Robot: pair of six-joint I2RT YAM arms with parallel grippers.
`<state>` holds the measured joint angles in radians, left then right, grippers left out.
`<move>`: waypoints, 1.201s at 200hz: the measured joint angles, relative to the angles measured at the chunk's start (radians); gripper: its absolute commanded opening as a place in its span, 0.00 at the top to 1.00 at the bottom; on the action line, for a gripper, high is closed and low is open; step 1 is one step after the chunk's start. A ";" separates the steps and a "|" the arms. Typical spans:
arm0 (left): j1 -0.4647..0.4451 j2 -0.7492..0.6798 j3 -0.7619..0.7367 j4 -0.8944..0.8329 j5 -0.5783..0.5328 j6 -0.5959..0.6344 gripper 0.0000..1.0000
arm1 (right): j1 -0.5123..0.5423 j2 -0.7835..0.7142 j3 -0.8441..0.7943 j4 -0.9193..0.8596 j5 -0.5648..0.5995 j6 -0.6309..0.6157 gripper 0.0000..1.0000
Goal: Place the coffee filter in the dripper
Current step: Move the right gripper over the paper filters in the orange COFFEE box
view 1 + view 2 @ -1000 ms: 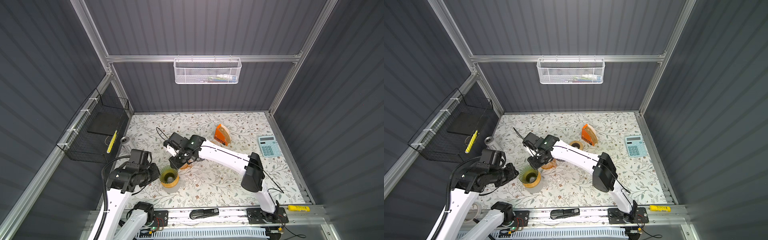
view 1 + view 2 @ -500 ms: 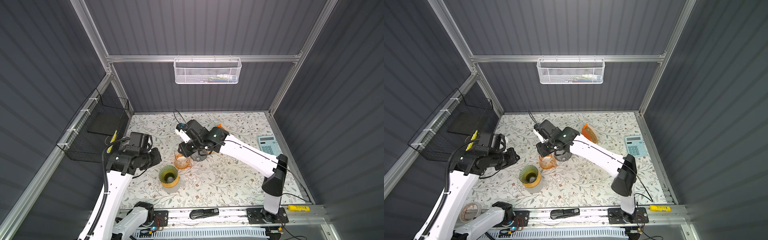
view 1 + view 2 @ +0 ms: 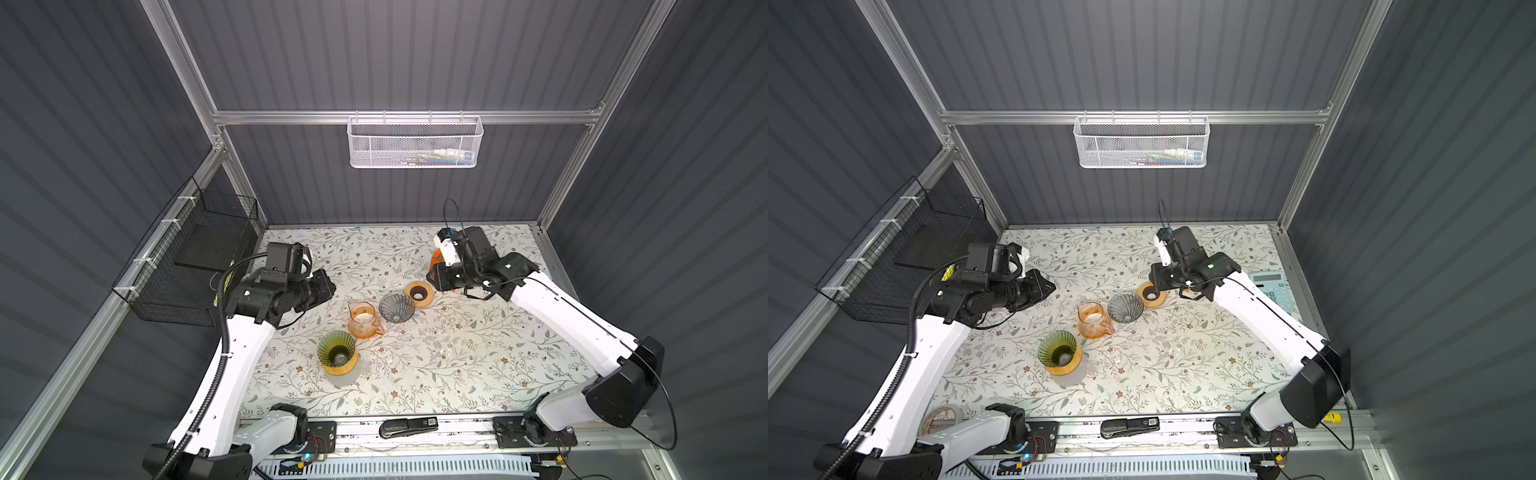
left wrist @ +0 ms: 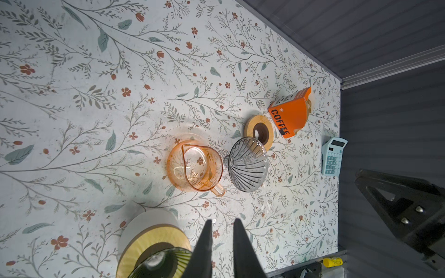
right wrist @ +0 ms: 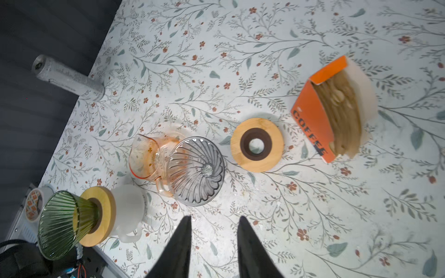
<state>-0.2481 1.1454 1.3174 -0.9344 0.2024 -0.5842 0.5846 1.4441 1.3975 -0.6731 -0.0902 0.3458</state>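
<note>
Since the coffee filters [image 5: 342, 106] sit packed on edge in the orange box [image 5: 313, 120] toward the far right of the tabletop [image 3: 457, 365], the pick belongs to your right arm. In a top view the right gripper [image 5: 214, 217] hangs just beside that box and largely hides it, while the left gripper [image 4: 222, 220] hovers well apart over the left side.

Both grippers are empty. The right one's fingers stand spread with bare tabletop between them. The left one's are drawn closer together but show a clear gap, pinching nothing.

The box's open mouth shows to the right wrist camera, and the brown filter edges run along the box's long side. You likely want the fingers straddling across that stack, not along it.

No filter lies in either dripper. The green dripper [image 3: 336, 353] stands upright on a white cup [image 5: 127, 204] at the near left. The grey dripper [image 3: 397, 306] rests in the middle, off the loose wooden ring [image 5: 273, 146] and just beside the orange glass server [image 3: 365, 320] — which dripper is meant, the views do not settle.
</note>
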 measured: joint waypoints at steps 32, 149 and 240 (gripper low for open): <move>-0.002 0.080 0.021 0.056 0.023 -0.012 0.83 | -0.121 -0.045 -0.100 0.045 -0.018 -0.025 0.71; -0.048 0.344 0.142 0.231 0.035 -0.011 0.84 | -0.280 0.182 -0.149 0.138 -0.077 -0.082 0.76; -0.048 0.477 0.183 0.247 0.053 -0.010 0.85 | -0.297 0.388 -0.018 0.151 -0.074 -0.119 0.81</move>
<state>-0.2958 1.6226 1.5005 -0.6872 0.2554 -0.5941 0.2878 1.8324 1.3800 -0.5224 -0.1638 0.2264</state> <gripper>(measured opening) 0.154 0.193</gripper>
